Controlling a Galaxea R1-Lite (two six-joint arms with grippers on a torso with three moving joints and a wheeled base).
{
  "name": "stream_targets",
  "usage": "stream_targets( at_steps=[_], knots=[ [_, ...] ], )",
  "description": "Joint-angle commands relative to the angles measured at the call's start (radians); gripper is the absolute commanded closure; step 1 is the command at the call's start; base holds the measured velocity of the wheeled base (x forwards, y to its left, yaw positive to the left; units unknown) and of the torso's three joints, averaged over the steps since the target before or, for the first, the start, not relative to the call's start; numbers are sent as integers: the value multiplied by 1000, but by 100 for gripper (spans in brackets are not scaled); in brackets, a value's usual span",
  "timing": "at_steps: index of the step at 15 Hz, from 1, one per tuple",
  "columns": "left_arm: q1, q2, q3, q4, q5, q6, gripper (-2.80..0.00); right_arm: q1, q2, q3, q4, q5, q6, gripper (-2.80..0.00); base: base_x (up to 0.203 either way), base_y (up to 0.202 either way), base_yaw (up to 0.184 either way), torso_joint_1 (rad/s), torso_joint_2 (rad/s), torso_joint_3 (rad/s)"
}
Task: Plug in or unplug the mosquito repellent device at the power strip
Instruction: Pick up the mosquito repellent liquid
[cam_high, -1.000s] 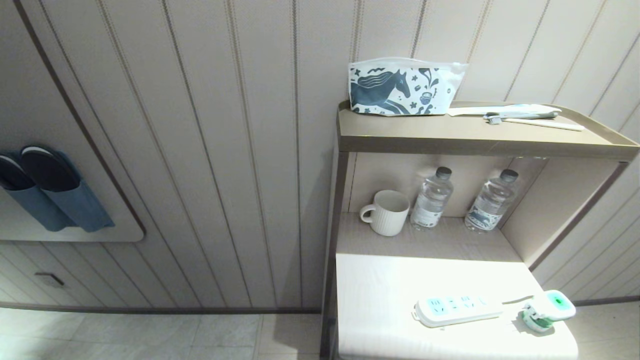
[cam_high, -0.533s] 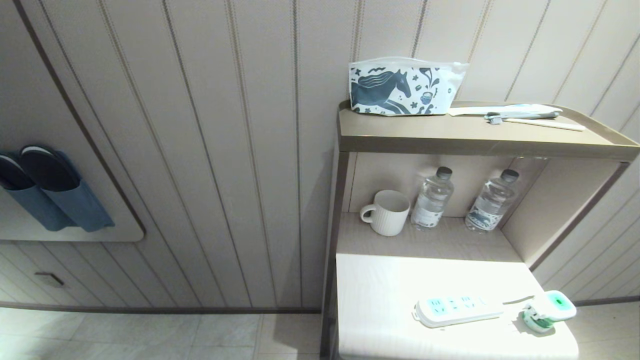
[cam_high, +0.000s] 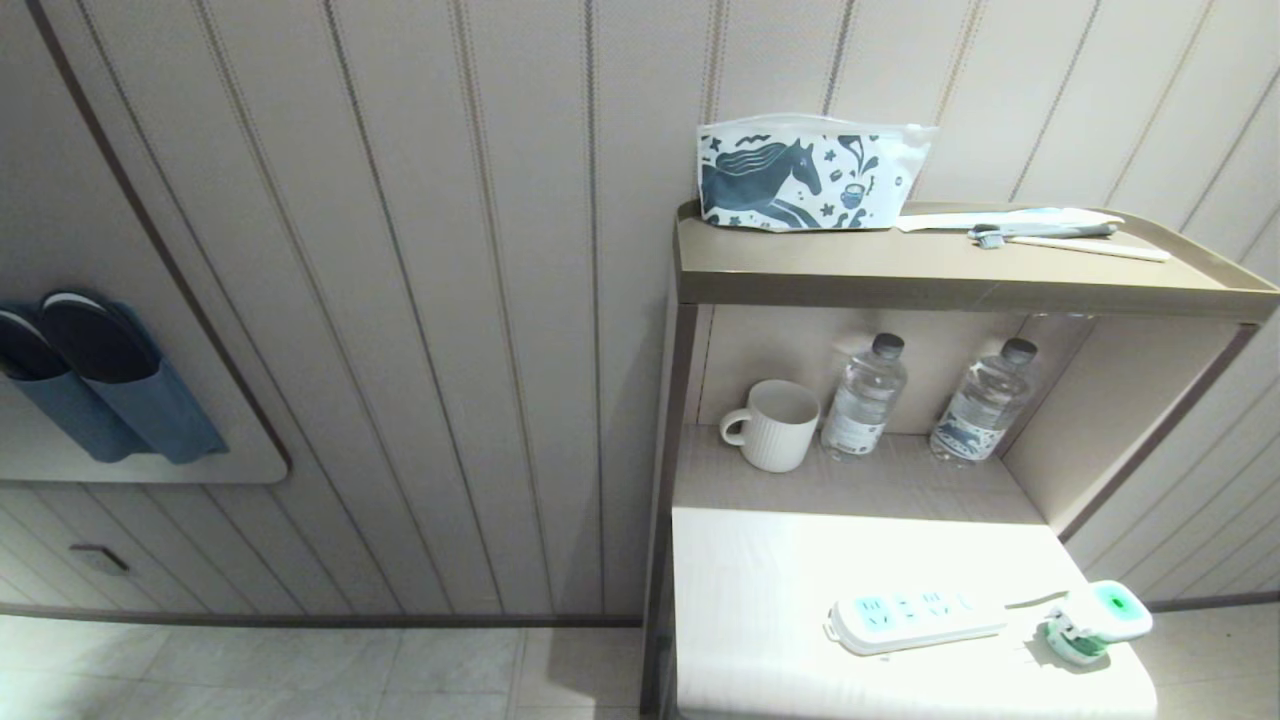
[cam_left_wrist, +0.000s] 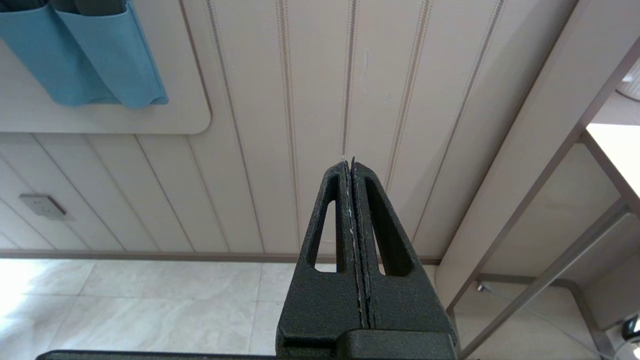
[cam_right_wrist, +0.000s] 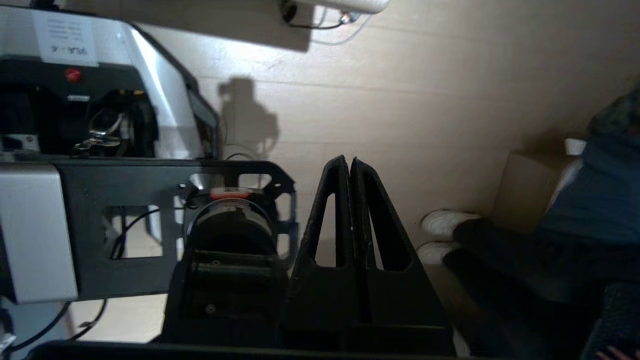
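The mosquito repellent device (cam_high: 1095, 620) lay on its side at the right end of the white tabletop (cam_high: 760, 580), unplugged, just beside the power strip (cam_high: 915, 620). The left gripper (cam_left_wrist: 352, 165) pointed at the panelled wall, fingers pressed together, empty. The right gripper (cam_right_wrist: 348, 162), likewise closed on nothing, pointed down at the floor. No lettering was legible on the water bottles (cam_high: 865, 400).
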Motion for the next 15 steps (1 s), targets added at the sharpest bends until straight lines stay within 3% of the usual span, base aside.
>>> stream_targets(
  at_steps=[1,4,10,15],
  knots=[
    [0,-1,1,0,0,0,0,-50,46,118,-125,45,12,0,0,0,0,0,0,0],
    [0,-1,-2,0,0,0,0,-166,142,222,-285,79,2,0,0,0,0,0,0,0],
    [0,-1,-2,0,0,0,0,-236,313,379,-563,178,11,0,0,0,0,0,0,0],
    [0,-1,-2,0,0,0,0,-238,434,422,-695,214,16,0,0,0,0,0,0,0]
  ],
)
